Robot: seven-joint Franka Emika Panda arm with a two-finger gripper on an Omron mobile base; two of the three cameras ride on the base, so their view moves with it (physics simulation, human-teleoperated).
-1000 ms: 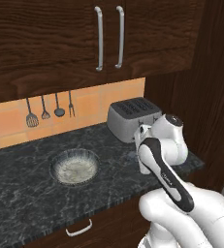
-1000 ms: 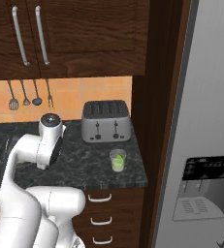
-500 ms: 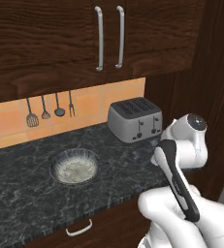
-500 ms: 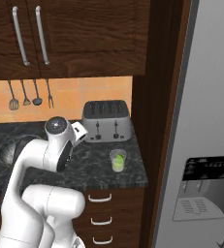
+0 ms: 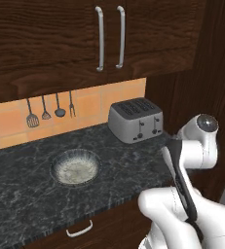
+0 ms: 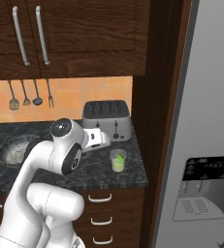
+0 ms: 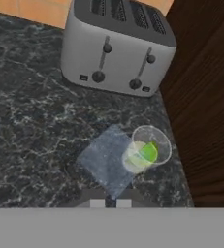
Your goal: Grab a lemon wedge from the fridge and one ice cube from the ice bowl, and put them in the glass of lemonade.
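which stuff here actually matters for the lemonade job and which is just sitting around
Part of the job:
- glass of lemonade, a green wedge already in it
- ice cube, held in the end effector beside the glass
- ice bowl
- fridge

Just lying about:
- toaster
- hanging utensils
- upper cabinets
- drawers
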